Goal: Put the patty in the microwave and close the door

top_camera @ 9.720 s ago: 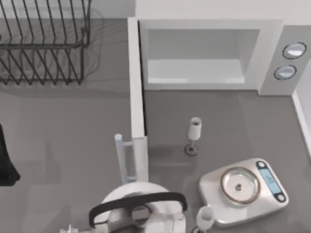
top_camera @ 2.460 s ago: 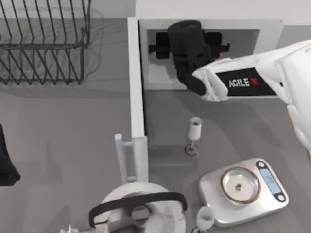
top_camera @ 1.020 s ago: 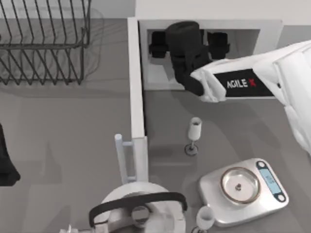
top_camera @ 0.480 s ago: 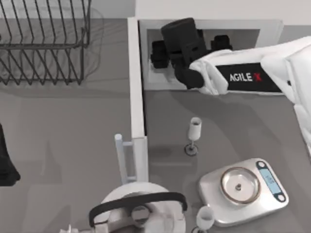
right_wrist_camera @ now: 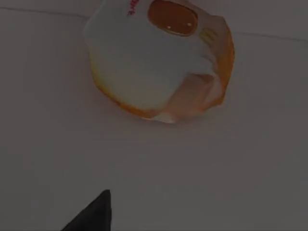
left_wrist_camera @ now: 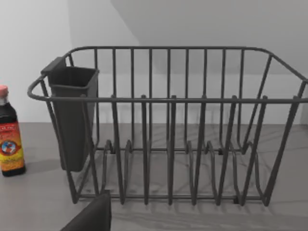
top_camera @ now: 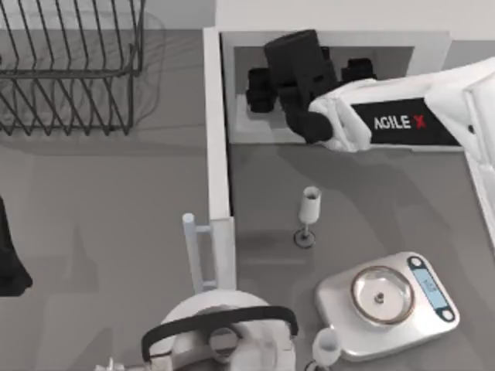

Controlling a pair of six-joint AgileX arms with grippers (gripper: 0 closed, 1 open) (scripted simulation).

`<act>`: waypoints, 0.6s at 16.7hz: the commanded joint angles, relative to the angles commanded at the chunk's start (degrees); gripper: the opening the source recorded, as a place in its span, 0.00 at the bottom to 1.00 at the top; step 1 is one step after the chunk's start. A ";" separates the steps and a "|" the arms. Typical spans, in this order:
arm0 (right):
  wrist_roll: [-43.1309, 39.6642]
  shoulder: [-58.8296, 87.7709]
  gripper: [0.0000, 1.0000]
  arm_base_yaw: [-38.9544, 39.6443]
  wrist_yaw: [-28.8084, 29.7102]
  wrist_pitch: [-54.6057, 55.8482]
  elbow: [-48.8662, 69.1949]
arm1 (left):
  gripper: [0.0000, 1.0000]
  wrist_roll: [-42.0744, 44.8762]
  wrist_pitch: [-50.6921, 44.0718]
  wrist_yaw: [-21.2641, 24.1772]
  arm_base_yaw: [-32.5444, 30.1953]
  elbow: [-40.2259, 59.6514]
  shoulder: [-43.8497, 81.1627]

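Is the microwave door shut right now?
No. In the top view the door stands swung wide open at the microwave's left side, and the right gripper reaches into the cavity.

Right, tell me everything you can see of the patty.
The patty shows in the right wrist view as a flat, roundish piece, pale white over most of its face with an orange-brown rim and an orange oval patch near one edge. It lies on the pale floor inside the microwave, clear of any fingers, with nothing else touching it. The right gripper is inside the cavity, above the patty.
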 joint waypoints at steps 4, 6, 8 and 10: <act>-1.12 -11.33 1.00 -2.90 -3.06 -0.45 -8.68 | 1.00 0.00 0.00 0.00 0.00 0.00 0.00; -1.90 -20.34 1.00 -4.94 -5.40 -1.05 -15.21 | 1.00 0.00 0.00 0.00 0.00 0.00 0.00; -2.75 -31.70 1.00 -7.30 -8.14 -2.01 -23.15 | 1.00 0.00 0.00 0.00 0.00 0.00 0.00; -3.64 -45.18 1.00 -9.91 -11.19 -3.29 -32.09 | 1.00 0.00 0.00 0.00 0.00 0.00 0.00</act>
